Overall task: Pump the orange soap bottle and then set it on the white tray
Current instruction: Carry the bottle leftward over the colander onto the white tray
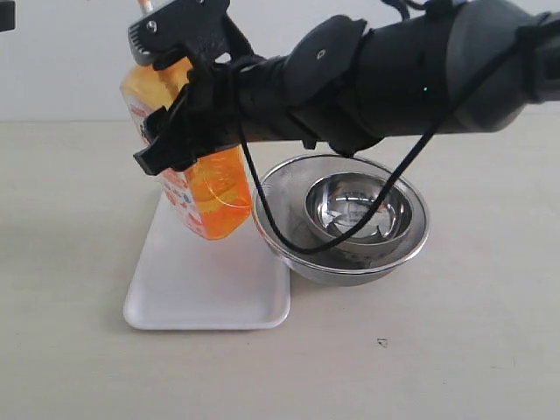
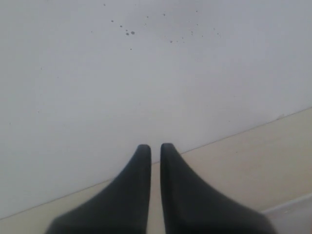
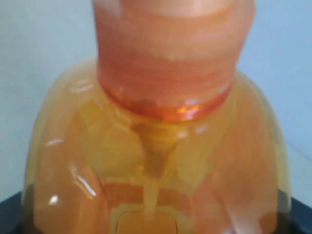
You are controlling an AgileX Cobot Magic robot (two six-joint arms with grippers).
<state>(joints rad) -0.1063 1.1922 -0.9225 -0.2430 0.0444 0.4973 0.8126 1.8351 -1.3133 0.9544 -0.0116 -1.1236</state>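
The orange soap bottle (image 1: 214, 188) hangs tilted, its top leaning left, with its base over the far right part of the white tray (image 1: 206, 289). I cannot tell whether the base touches the tray. My right gripper (image 1: 162, 96) reaches in from the right and is shut on the bottle's upper body. The pump head is cut off at the top edge. In the right wrist view the bottle's shoulder and orange collar (image 3: 161, 87) fill the picture. My left gripper (image 2: 155, 146) is shut on nothing and faces a pale wall; only a dark bit of it shows at the top left corner of the exterior view.
Nested steel bowls (image 1: 350, 267) stand right beside the tray's right edge, under the right arm. A black cable (image 1: 262, 214) loops from the arm down over the bowls. The beige tabletop (image 1: 455, 350) spreads around them, with a pale wall behind.
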